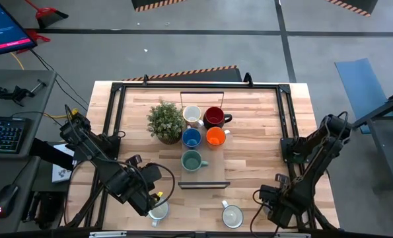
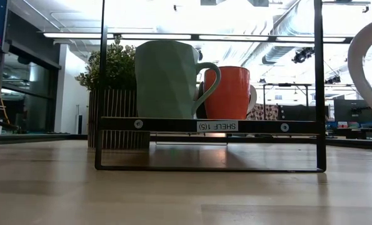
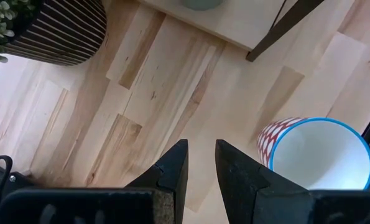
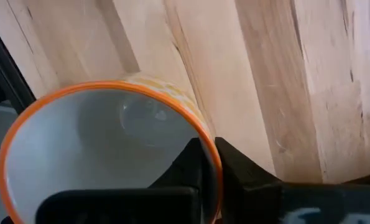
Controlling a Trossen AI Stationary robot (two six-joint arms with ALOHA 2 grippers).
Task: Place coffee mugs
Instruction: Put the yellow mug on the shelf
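Note:
Five coffee mugs stand on the black-framed shelf (image 1: 203, 185): white (image 1: 193, 114), dark red (image 1: 214, 117), blue (image 1: 191, 137), orange (image 1: 215, 137) and teal green (image 1: 192, 160). At the table's near edge my right gripper (image 4: 211, 163) is shut on an orange-rimmed mug (image 4: 110, 155). In the high view a pale mug (image 1: 232, 215) stands just left of that arm (image 1: 272, 206). My left gripper (image 3: 201, 163) hovers over bare wood, its fingers a little apart with nothing between them. A blue-rimmed mug with a red-and-white pattern (image 3: 315, 155) stands beside it and shows in the high view too (image 1: 158, 210). My right gripper pinches the orange-rimmed mug's rim (image 4: 217, 154), one finger inside the mug and one outside. The fingers come from above, pointing down. The mug is upright with its mouth up. The mug itself hides whether its base is on the table.
A potted green plant (image 1: 165, 121) stands left of the shelf's mugs. In the low view the teal mug (image 2: 167, 78) and orange mug (image 2: 226, 92) sit on the shelf, and a white curved shape (image 2: 367, 62) stands close at the right. A black frame (image 1: 110, 132) rims the table.

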